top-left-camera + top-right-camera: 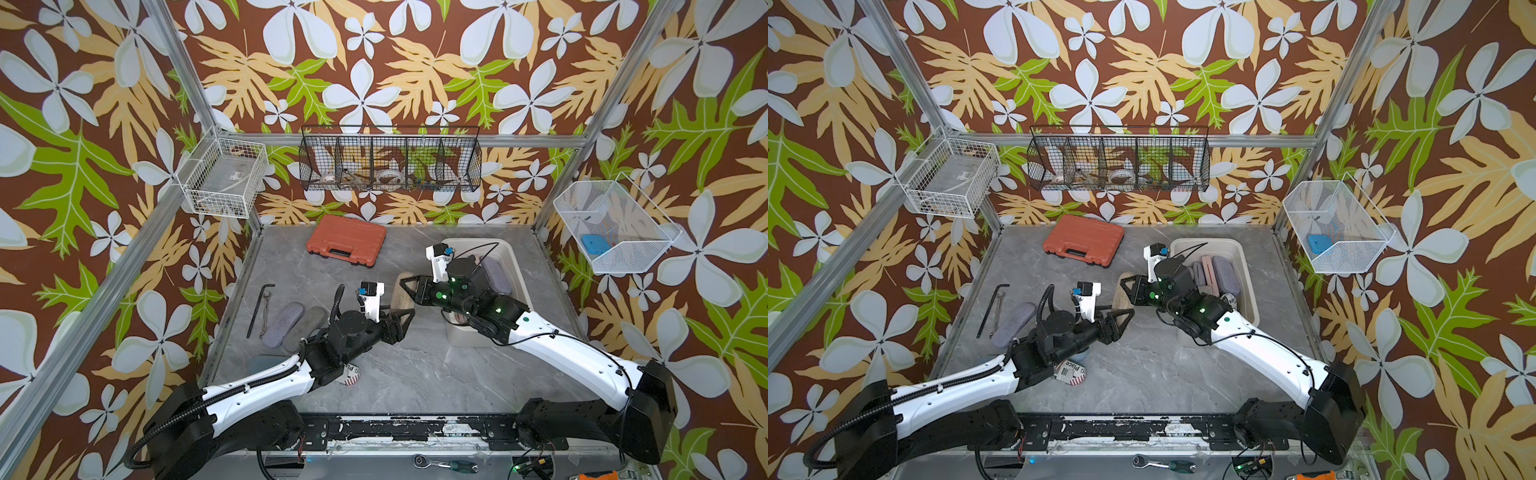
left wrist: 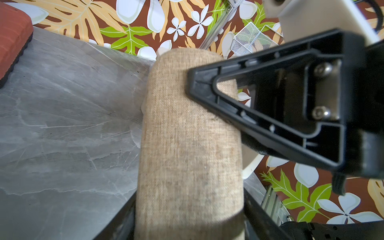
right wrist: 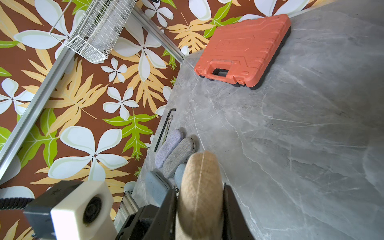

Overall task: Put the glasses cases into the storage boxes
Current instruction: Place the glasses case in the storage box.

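one tan case (image 1: pixel 402 297): held between both grippers near mid-table, close to the storage box (image 1: pixel 517 266).
left gripper (image 1: pixel 405 318): we see its jaws clamped on the case's near end.
right gripper (image 1: pixel 409 286): jaws narrow, pinching the far end.
in box: we see a pink case (image 1: pixel 1208 269) among others.
on table: lavender case (image 1: pixel 284 324) and grey case (image 1: pixel 305 322) touching, far left.

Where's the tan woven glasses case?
Mid-table in both top views, the tan woven glasses case is gripped by left gripper and right gripper, beside the cream plastic tub.
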You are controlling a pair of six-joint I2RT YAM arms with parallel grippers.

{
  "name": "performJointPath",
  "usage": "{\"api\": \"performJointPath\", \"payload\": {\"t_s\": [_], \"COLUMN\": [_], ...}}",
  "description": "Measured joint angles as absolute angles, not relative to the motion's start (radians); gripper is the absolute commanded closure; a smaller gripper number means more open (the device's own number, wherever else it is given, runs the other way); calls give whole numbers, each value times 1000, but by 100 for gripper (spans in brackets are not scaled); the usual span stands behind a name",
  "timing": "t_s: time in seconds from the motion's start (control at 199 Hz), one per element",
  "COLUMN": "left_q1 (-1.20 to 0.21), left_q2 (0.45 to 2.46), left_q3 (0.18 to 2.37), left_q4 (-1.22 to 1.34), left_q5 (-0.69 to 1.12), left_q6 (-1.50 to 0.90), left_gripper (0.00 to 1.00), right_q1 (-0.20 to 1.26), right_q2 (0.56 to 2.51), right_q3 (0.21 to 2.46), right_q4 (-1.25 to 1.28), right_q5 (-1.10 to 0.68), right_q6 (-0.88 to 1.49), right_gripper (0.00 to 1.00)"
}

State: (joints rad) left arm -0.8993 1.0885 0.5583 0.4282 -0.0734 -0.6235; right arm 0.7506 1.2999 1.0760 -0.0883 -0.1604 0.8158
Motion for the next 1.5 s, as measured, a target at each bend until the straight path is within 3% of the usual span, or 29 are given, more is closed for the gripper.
{"api": "performJointPath", "payload": {"t_s": [0.03,0.261,0.512,0.913,1.5], "left_q1": [-899,-900,-900,-900,-900], "left_q2": [1089,1037,828,535,532], "left_q3": [559,551,480,350,339], "left_q4": [429,414,335,184,134], "left_q5": [-73,-75,-135,-257,-267], "left_q6": [-625,-627,-628,-651,-683], "left_gripper": [0,0,0,0,0], "right_q1": [751,750,732,406,361], "right_q2": [1299,1285,1229,1067,1081], "right_q3": [1080,1121,1222,1237,1044], "right_q4": [-92,-124,-237,-501,-645], "right_q5": [-161,-141,5,166,295], "right_q6": [810,778,659,482,388], "right_gripper": [78,78,78,79,73]}}
